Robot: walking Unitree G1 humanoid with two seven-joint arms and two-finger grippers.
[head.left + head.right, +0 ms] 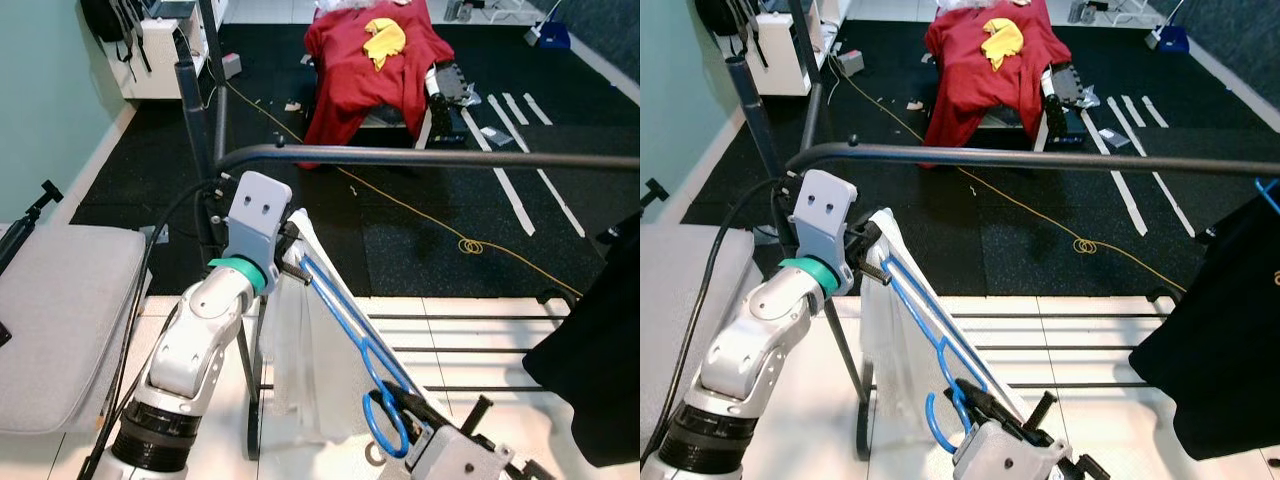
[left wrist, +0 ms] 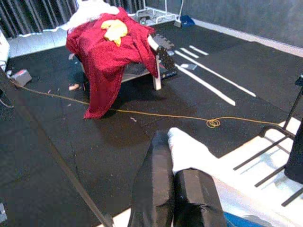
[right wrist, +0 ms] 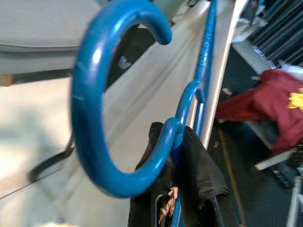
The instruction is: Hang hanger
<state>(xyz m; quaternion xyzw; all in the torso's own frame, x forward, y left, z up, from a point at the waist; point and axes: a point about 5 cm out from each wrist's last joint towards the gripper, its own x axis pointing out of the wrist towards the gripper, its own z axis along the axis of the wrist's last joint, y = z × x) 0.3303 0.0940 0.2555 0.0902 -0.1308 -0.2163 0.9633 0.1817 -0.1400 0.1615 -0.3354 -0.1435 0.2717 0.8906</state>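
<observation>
A blue plastic hanger (image 1: 345,325) carrying a white garment (image 1: 300,350) lies slanted between my two grippers, below the dark horizontal rail (image 1: 420,157). My left gripper (image 1: 292,262) is shut on the hanger's upper shoulder end and the white cloth (image 2: 189,151), just under the rail's bend. My right gripper (image 1: 412,418) is shut on the hanger's neck, low and near me. The blue hook (image 3: 94,109) curls out past its black fingers (image 3: 201,175). The hook is well below the rail and not touching it.
A black garment (image 1: 600,370) hangs from the rail at the right. The rack's upright post (image 1: 195,120) stands behind my left arm. A grey cushion (image 1: 60,310) lies at the left. Farther off are a chair draped in red cloth (image 1: 370,60) and a yellow cable (image 1: 470,245) on the black mat.
</observation>
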